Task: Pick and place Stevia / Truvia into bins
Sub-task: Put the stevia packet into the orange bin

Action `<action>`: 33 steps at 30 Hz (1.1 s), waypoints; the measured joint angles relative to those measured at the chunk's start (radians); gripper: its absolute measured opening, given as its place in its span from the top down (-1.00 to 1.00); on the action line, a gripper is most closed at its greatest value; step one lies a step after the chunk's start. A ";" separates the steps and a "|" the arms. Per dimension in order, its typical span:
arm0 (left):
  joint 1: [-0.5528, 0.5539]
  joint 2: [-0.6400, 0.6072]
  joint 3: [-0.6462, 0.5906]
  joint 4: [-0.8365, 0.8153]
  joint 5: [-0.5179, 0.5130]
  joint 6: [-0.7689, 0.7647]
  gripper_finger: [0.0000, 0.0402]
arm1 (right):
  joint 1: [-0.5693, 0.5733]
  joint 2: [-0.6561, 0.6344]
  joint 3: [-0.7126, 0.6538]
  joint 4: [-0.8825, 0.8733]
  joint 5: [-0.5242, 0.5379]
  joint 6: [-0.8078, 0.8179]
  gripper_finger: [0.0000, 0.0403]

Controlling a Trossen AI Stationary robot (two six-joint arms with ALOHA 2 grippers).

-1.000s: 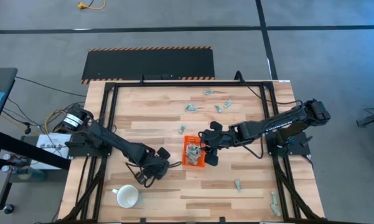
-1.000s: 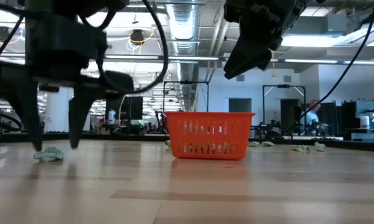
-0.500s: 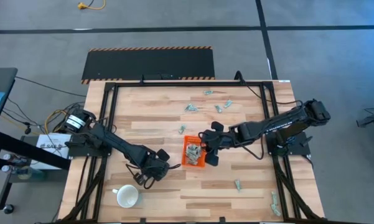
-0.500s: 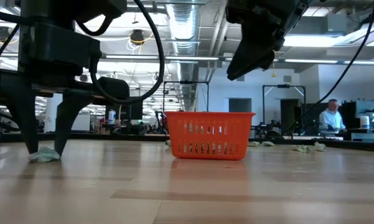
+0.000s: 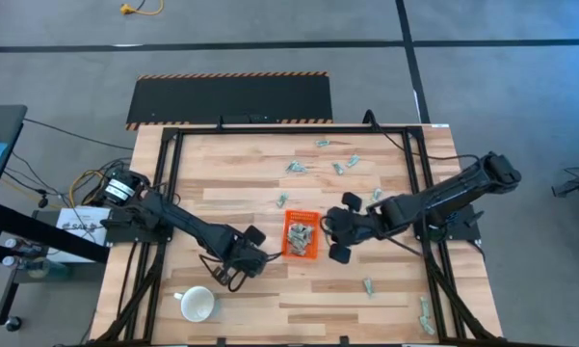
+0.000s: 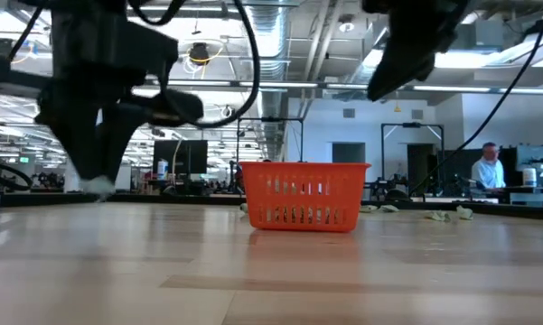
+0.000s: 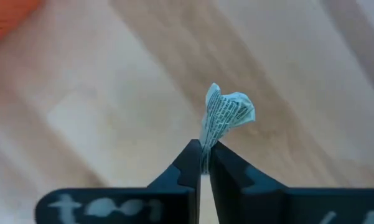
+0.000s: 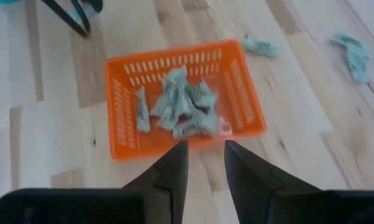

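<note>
Left gripper (image 7: 203, 163) pinches a crumpled Stevia sachet (image 7: 224, 118) above the table (image 5: 270, 183); right gripper (image 8: 205, 155), jaws narrowly parted and empty, hovers beside the orange bin (image 8: 121, 149).

sachet (image 7: 223, 118): lower end hidden between fingers | print too blurred to read
</note>
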 joint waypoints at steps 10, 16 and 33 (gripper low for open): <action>0.095 -0.008 0.145 -0.054 -0.173 0.111 0.99 | 0.193 -0.038 0.000 -0.317 0.100 0.396 0.52; 0.224 -0.009 0.202 0.039 -0.094 0.208 0.99 | 0.349 -0.034 0.000 -0.423 0.188 0.641 0.52; 0.427 0.129 0.211 0.484 0.301 0.080 0.94 | 0.572 -0.029 -0.129 -0.328 0.190 1.063 0.52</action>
